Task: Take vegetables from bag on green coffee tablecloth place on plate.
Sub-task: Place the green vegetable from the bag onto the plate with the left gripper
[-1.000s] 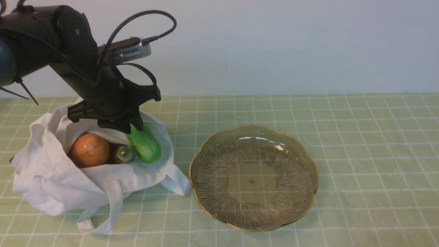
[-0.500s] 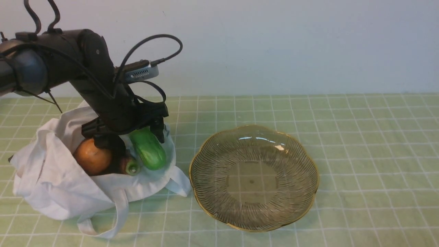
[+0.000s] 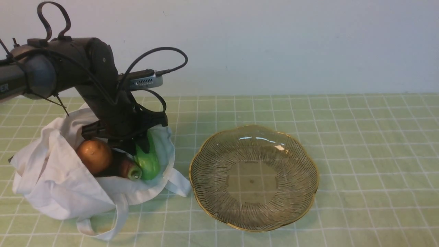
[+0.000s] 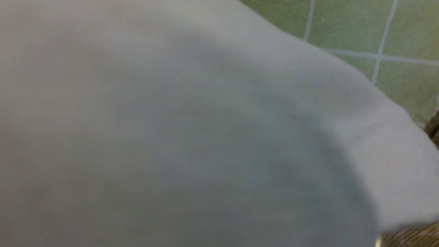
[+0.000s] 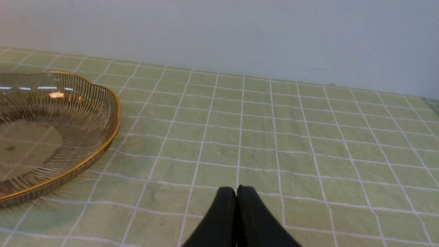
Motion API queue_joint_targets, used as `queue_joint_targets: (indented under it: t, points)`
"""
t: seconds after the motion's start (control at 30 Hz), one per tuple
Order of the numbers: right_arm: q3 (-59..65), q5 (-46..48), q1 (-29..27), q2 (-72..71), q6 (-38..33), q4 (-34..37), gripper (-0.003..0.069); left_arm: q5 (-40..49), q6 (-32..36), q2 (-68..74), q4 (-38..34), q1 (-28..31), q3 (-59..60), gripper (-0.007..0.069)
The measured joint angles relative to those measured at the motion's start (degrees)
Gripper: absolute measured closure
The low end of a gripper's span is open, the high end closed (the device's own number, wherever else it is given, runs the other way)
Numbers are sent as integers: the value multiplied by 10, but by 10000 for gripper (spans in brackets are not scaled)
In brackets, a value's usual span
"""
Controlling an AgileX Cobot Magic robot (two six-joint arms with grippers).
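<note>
1. Since the earlier frame, the left gripper (image 3: 138,149) has drawn its fingers inward over the cucumber (image 3: 148,164), left of centre in the bag (image 3: 65,185); exact opening and grip: cannot tell.
2. Right gripper (image 5: 236,193): tips together, holding nothing.
3. Plate (image 3: 253,219), lower centre: gold rim near the bag's strap; open tablecloth (image 3: 374,154) rightward.
</note>
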Motion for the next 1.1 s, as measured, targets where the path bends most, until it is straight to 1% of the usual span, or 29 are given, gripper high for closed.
queue_joint_targets:
  t: [0.07,0.23,0.4,0.5,0.63,0.77,0.8,0.87,0.9,1.0,1.1]
  points:
    - [0,0,0,0,0,0,673,8,22,-4,-3,0,0,457]
    - [0,0,0,0,0,0,673,20,48,-27,-3,0,0,457]
    - [0,0,0,0,0,0,673,20,99,-40,-11,0,0,458]
    - [0,0,0,0,0,0,673,20,108,-39,-18,0,0,458]
    - [0,0,0,0,0,0,673,43,135,-39,-49,0,0,458]
    - [0,0,0,0,0,0,673,80,179,-51,-102,0,0,458]
    - [0,0,0,0,0,0,673,81,183,-54,-106,0,0,458]
    - [0,0,0,0,0,0,673,96,208,-78,-140,-3,0,458]
    - [0,0,0,0,0,0,673,96,208,-80,-140,-4,0,458]
    - [0,0,0,0,0,0,673,109,238,-101,-162,-25,0,458]
    - [0,0,0,0,0,0,673,101,263,-103,-178,-68,0,458]
